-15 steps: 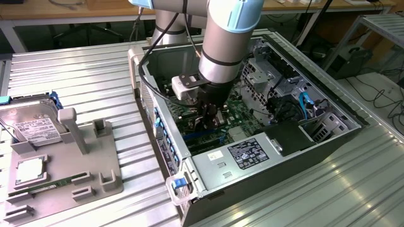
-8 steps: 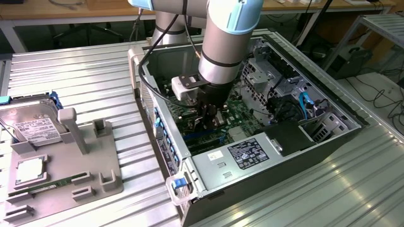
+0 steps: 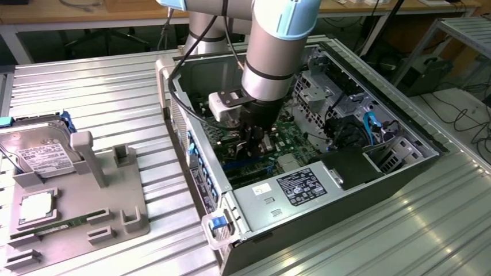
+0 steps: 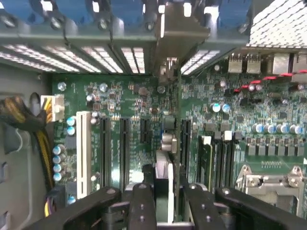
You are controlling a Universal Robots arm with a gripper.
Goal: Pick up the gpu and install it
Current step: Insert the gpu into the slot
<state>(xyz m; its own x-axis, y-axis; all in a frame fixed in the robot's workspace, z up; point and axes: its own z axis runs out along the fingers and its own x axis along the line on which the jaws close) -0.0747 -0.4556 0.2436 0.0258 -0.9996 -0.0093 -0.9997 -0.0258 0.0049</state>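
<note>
1. At the exterior view's left, a grey holder sits on the ribbed metal table. It carries a hard drive standing tilted at its far end, a square chip lying flat, and a memory stick lying beside the chip.
2. At centre, an open computer case lies on the table with its motherboard exposed. Blue tabs line the case wall nearest the holder.
3. The arm reaches straight down into the case. The end effector is low over the motherboard.
4. In the wrist view, the end effector has its black fingers part closed on the gpu, which is seen edge-on between them as a thin upright card. Its silver bracket stands at the case's rear wall.
5. The gpu lies in line with the black expansion slots and parallel to them. Whether its lower edge is seated in a slot cannot be told.
6. A white slot lies beside the black ones, with yellow and black cables beyond it.
7. At the exterior view's right, a power supply with a printed label fills the case's near corner, and a blue cable runs among the drive bays.
</note>
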